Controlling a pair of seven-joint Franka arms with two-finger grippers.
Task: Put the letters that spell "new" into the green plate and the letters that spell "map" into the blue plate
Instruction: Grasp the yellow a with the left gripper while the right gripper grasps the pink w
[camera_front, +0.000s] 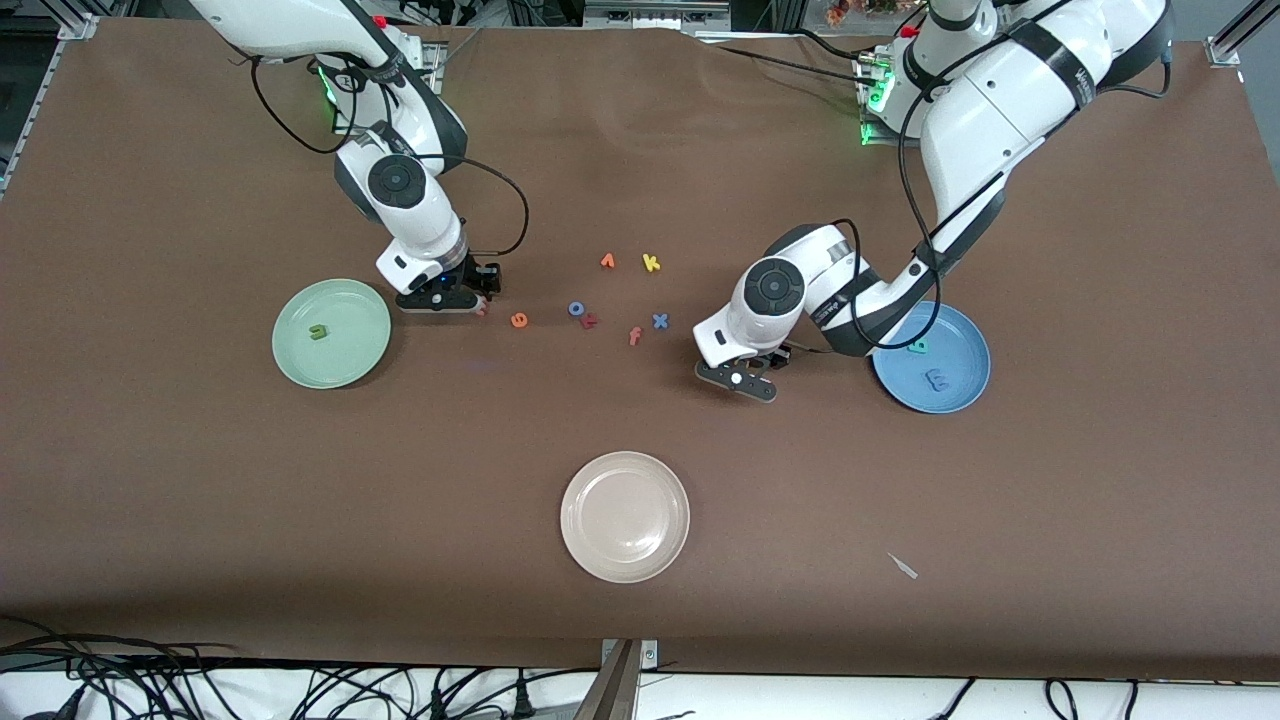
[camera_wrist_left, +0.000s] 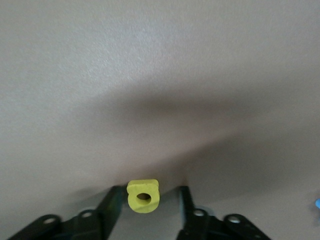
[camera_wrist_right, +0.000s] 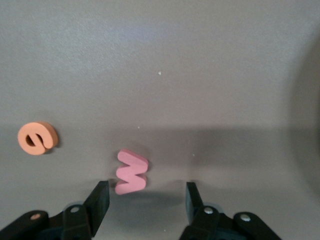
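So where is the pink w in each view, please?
Front view: w on the table between the green plate and the orange e.
Right wrist view: w lies between the open fingers.
Left wrist view: not in it.
Shared landmark: the e beside the w, in the front and right wrist views.

Hidden in the front view under the left gripper (camera_front: 740, 378): yellow "p" (camera_wrist_left: 142, 196); blue scrap (camera_wrist_left: 317, 203) cut by wrist-view edge
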